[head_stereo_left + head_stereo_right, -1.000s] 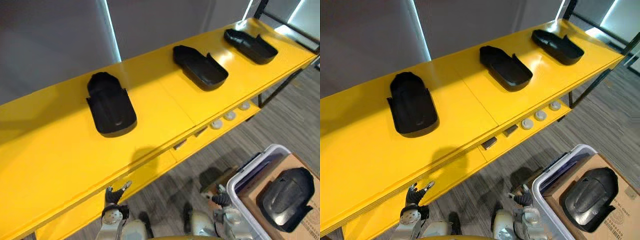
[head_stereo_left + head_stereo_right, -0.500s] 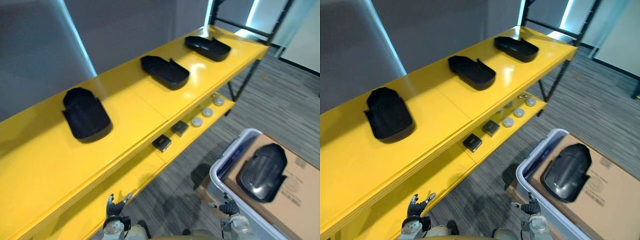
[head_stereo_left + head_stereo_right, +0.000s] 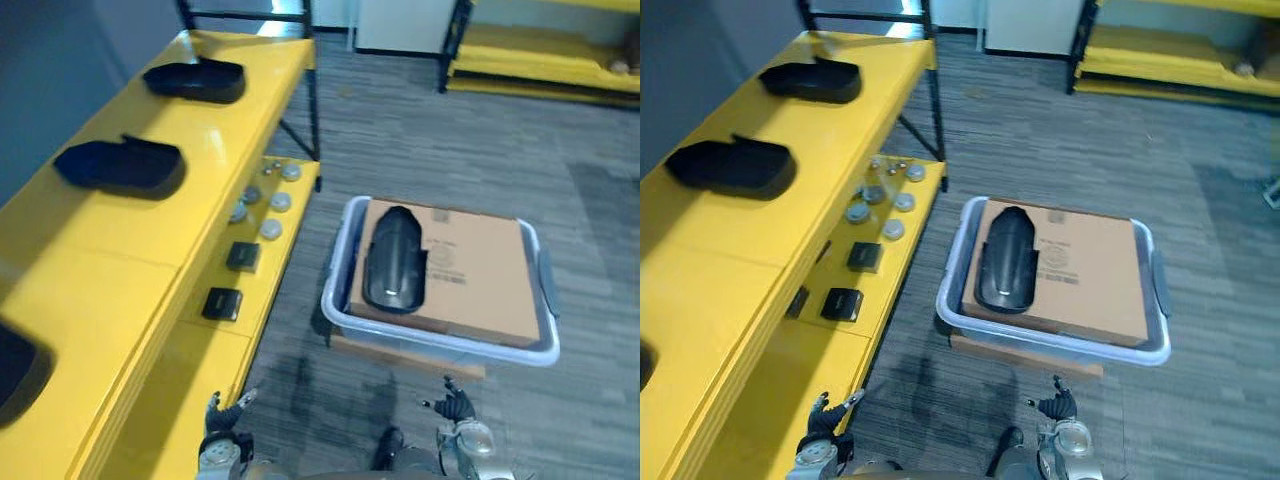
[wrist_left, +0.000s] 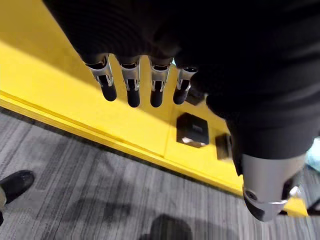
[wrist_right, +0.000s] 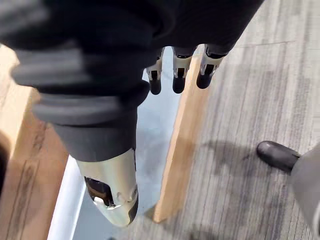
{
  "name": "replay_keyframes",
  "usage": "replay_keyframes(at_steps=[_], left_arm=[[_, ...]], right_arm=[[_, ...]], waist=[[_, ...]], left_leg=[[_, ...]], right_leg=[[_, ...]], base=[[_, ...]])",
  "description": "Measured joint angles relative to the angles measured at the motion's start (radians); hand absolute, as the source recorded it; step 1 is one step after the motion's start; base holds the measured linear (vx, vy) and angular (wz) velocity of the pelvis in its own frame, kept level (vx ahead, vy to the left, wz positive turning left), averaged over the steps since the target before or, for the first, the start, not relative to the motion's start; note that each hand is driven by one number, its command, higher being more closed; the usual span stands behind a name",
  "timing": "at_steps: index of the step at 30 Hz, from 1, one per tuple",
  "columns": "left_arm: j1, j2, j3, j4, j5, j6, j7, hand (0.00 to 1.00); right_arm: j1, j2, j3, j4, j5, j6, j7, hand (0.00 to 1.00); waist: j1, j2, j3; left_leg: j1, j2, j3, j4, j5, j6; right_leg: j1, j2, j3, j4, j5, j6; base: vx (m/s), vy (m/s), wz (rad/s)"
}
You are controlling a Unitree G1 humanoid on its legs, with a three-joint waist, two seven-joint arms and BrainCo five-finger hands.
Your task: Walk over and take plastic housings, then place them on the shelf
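Observation:
A black plastic housing (image 3: 395, 262) lies on a cardboard box (image 3: 480, 280) inside a pale bin (image 3: 440, 347) on the floor, ahead of me and slightly right. Two more black housings (image 3: 195, 80) (image 3: 120, 165) rest on the yellow shelf top (image 3: 100, 270) at my left, and the edge of a third (image 3: 15, 365) shows nearer to me. My left hand (image 3: 225, 415) hangs low beside the shelf, fingers (image 4: 132, 87) straight and holding nothing. My right hand (image 3: 455, 408) hangs low in front of the bin, fingers (image 5: 176, 75) straight and empty.
The lower shelf level carries a few small black boxes (image 3: 242, 256) (image 3: 221, 302) and several round silver discs (image 3: 270, 200). A wooden board (image 3: 400, 355) lies under the bin. Another yellow shelf (image 3: 540, 75) stands across the grey carpet at the back right.
The camera has swung right: the shelf now runs along the left and the bin with its housing sits near the middle. Both hands stay low and open.

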Motion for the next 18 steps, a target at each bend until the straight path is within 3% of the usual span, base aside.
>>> replay_keyframes(at_steps=[2,3,4,5,9,13,18], left_arm=[[0.013,0.0,-0.001,-0.006,-0.006,0.0,0.002,0.0],[0.024,0.0,-0.001,-0.021,-0.013,-0.001,0.006,0.0],[0.031,0.0,-0.002,-0.025,-0.016,-0.001,0.006,0.0],[0.033,0.019,-0.002,-0.027,-0.021,-0.001,0.006,0.0],[0.026,0.03,-0.003,-0.031,-0.039,0.0,0.006,0.0],[0.034,0.038,-0.001,-0.031,-0.04,0.0,0.006,0.0],[0.048,0.053,-0.001,-0.028,-0.04,0.0,0.005,0.0]], right_arm=[[-0.001,0.0,-0.034,0.003,0.033,-0.001,-0.014,0.0],[0.004,-0.001,-0.047,0.004,0.05,-0.001,-0.021,0.0],[0.008,-0.005,-0.058,0.003,0.055,-0.004,-0.027,0.0],[0.008,0.012,-0.078,0.028,0.076,-0.004,-0.033,0.0],[0.019,0.025,-0.119,0.039,0.094,-0.003,-0.032,0.0],[0.031,0.026,-0.179,0.041,0.112,-0.003,-0.032,0.0],[0.016,0.028,-0.223,0.042,0.12,-0.004,-0.033,0.0]], waist=[[0.002,0.0,0.001],[0.003,0.004,0.001],[0.003,0.015,0.001],[0.003,0.002,-0.008],[0.0,-0.037,-0.019],[0.0,-0.039,-0.021],[0.004,-0.054,-0.03]], left_leg=[[-0.034,-0.099,-0.1,-0.036,-0.018,0.003],[-0.05,-0.145,-0.139,-0.114,0.001,-0.003],[-0.053,-0.153,-0.15,-0.162,0.033,0.019],[-0.031,-0.161,-0.145,-0.172,0.024,0.059],[-0.019,-0.206,-0.155,-0.244,0.042,0.087],[0.047,-0.242,-0.175,-0.333,0.073,0.101],[0.103,-0.244,-0.18,-0.397,0.088,0.096]], right_leg=[[0.01,-0.01,0.04,0.017,-0.011,0.01],[0.014,-0.005,0.061,0.033,-0.016,0.035],[0.017,0.008,0.067,0.04,-0.021,0.043],[0.025,0.014,0.085,0.033,-0.026,0.057],[0.037,-0.014,0.07,-0.01,-0.011,0.081],[0.1,-0.028,0.058,-0.067,0.004,0.087],[0.138,-0.022,0.061,-0.087,0.012,0.079]], base=[[0.09,0.07,-0.7],[0.13,0.106,-0.65],[0.13,0.103,-0.41],[0.1,0.035,-0.14],[0.16,0.07,0.1],[0.13,0.052,0.25],[0.07,0.007,0.06]])
